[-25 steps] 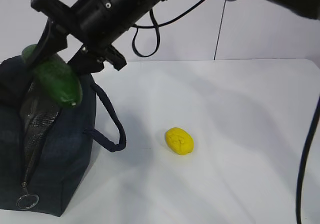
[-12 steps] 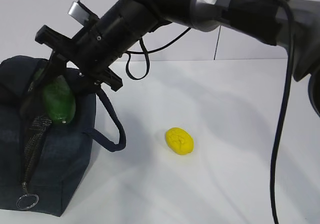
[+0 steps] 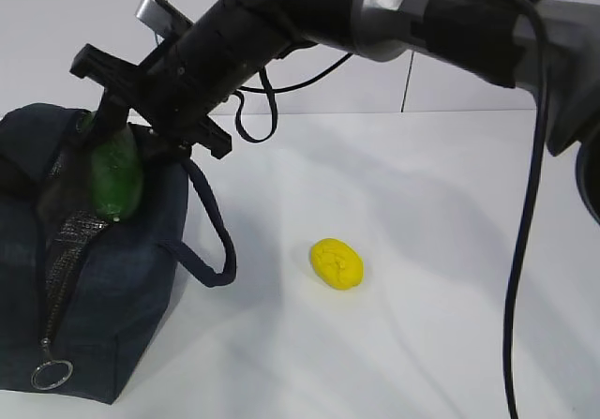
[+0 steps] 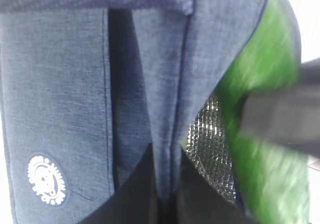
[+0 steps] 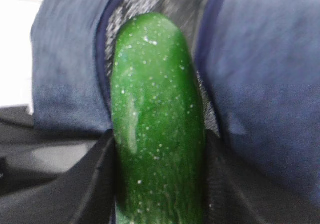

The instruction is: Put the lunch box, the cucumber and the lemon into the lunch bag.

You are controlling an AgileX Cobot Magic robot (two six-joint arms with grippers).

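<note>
The dark navy fabric lunch bag [image 3: 89,278] sits at nine o'clock, zipper open, its fabric pinched in the clenched left gripper [image 4: 167,184]. The right gripper [image 3: 122,157] grasps the long dark green cucumber [image 3: 115,177], tip inside the opening. At four o'clock of it lies the small yellow oval lemon [image 3: 337,263].

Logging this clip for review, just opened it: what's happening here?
The right gripper holds the cucumber and is pointing it down into the open top of the navy lunch bag, its tip at the silver lining. The left gripper is shut on the bag's fabric beside the opening. The lemon lies on the white table, untouched. The lunch box isn't visible.
</note>
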